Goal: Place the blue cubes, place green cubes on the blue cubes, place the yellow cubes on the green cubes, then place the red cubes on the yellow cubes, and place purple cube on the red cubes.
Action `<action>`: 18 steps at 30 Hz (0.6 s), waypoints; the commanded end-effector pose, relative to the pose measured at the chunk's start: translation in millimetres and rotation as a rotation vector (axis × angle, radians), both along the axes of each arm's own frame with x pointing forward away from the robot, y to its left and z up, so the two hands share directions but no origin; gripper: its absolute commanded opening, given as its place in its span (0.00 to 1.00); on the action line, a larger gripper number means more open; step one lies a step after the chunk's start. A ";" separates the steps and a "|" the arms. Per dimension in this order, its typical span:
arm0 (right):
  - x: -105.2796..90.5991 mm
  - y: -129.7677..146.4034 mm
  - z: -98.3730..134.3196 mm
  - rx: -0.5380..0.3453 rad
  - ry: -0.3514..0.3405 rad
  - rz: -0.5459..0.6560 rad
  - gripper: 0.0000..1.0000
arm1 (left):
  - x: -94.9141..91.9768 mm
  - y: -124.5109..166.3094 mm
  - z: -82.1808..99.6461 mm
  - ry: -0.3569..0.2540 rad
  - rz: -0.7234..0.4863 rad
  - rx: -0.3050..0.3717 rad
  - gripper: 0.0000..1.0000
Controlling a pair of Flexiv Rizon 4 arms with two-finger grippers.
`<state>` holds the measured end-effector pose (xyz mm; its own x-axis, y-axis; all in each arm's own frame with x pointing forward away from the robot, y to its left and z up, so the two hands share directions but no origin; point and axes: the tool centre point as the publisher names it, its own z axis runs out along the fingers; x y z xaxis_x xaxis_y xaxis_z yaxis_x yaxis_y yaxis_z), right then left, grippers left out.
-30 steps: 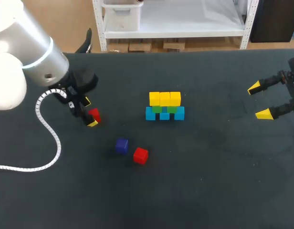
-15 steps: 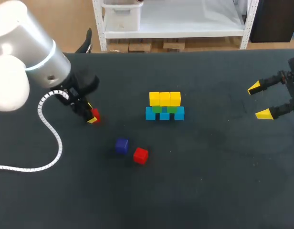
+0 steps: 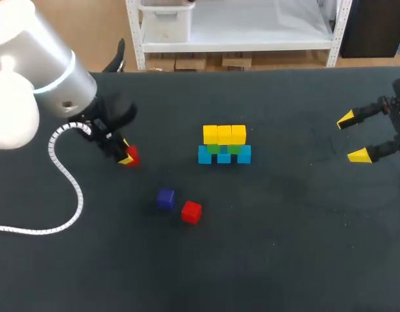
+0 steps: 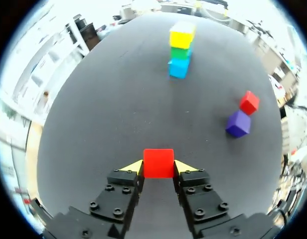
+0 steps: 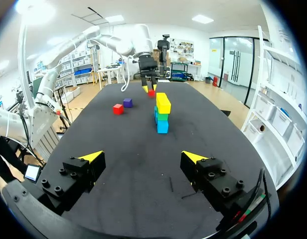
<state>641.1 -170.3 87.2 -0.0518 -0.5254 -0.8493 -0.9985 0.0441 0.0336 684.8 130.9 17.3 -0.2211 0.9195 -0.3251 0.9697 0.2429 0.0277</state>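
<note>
**Now red goes next**

Our left hand pinches a red cube from both sides, well left of the stack, likely bound for the yellow cubes topping it. Our right hand hangs open, far aside.

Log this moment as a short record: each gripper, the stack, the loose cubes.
left gripper: shut on the held red cube, off to the left of the stack
right gripper: open, holding nothing, at the right side of the table
stack: yellow cubes on green cubes on blue cubes, mid-table
loose cubes: purple cube beside the loose red cube, nearer the robot than the stack
layers not yet placed: red, purple
</note>
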 end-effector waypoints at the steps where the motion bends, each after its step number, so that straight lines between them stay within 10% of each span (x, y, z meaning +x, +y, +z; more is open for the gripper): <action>1: 0.7 0.2 -0.7 0.002 -0.001 0.001 1.00 | -2.8 -4.5 35.8 0.011 -0.081 0.023 0.00; 18: 0.7 0.2 -0.7 0.002 -0.001 0.001 1.00 | 6.9 -53.7 112.0 -0.010 -0.246 0.023 0.00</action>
<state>641.1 -170.2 87.2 -0.0517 -0.5254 -0.8493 -0.9985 0.0440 0.0336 685.9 85.6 124.1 0.0090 0.9477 -0.3189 0.9987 0.0073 0.0498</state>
